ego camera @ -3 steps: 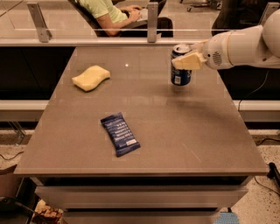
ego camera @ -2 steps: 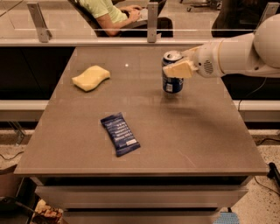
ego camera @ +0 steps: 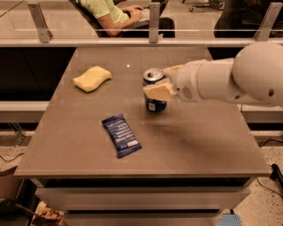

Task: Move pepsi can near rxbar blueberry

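Observation:
The pepsi can [ego camera: 154,105] is a dark blue can with a silver top, upright near the middle of the table. My gripper [ego camera: 162,81] reaches in from the right on a white arm and is shut on the can, one tan finger [ego camera: 158,91] across its near side and another behind it. The rxbar blueberry [ego camera: 121,134], a flat dark blue wrapper with white lettering, lies on the table to the front left of the can, about a can's height away.
A yellow sponge [ego camera: 92,78] lies at the back left of the brown table [ego camera: 194,145]. A glass partition with metal posts [ego camera: 154,21] runs along the far edge. A seated person [ego camera: 110,13] is behind it.
My gripper has carried the pepsi can from the back right of the table leftward and toward the front, closer to the rxbar blueberry. The bar and sponge have not moved.

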### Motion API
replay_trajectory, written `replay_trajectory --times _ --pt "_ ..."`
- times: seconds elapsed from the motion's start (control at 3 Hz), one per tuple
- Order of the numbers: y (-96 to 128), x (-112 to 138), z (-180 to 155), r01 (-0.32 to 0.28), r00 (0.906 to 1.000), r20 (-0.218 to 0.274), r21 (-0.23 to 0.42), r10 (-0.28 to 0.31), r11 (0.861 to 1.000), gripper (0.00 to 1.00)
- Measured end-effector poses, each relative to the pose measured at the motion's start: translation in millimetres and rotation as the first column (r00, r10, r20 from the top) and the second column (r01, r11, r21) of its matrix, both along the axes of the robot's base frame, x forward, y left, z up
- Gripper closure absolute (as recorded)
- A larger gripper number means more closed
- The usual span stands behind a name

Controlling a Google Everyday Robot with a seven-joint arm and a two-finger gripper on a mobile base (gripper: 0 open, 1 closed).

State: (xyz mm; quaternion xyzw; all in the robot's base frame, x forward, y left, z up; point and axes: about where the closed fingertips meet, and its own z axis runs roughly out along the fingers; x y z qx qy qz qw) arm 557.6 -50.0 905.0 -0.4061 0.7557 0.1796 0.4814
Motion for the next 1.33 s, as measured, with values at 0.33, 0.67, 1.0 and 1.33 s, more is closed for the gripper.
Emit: replay_trajectory --times 0.33,0.67,1.0,1.33 --pt "24 -28 -7 0.019 0.9993 0.032 -0.008 -0.019 1.0 1.0" --pt "30 -43 -13 0.058 0.9968 0.055 -0.007 -0.058 0.998 1.0" --pt "30 -44 -14 0.065 0.9962 0.059 -0.007 -0.065 0.998 0.82" --pt "30 -44 -13 0.065 0.9962 0.059 -0.007 -0.065 0.998 0.59"
